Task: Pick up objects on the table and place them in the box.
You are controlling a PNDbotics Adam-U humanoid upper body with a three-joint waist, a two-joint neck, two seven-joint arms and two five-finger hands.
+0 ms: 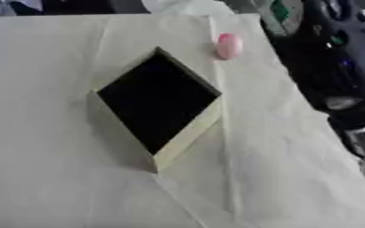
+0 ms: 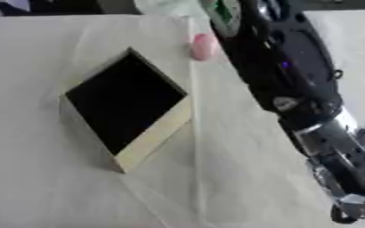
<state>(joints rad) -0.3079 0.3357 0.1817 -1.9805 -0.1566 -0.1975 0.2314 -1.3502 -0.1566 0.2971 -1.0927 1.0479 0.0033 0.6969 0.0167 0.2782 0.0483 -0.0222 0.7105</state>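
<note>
An open box with pale walls and a black inside stands cornerwise in the middle of the cloth-covered table. A small pink rounded object lies on the cloth just beyond the box's far right side. My right arm, black with silver joints, stretches from the lower right up to the top edge. My right hand is at the end of it, close to the right of the pink object, and shows a pale part with a green patch. The hand's state is not visible. My left hand is out of view.
A creased cream cloth covers the table. Open cloth lies left of and in front of the box. Dark and pale shapes line the far edge. The right arm fills the table's right side.
</note>
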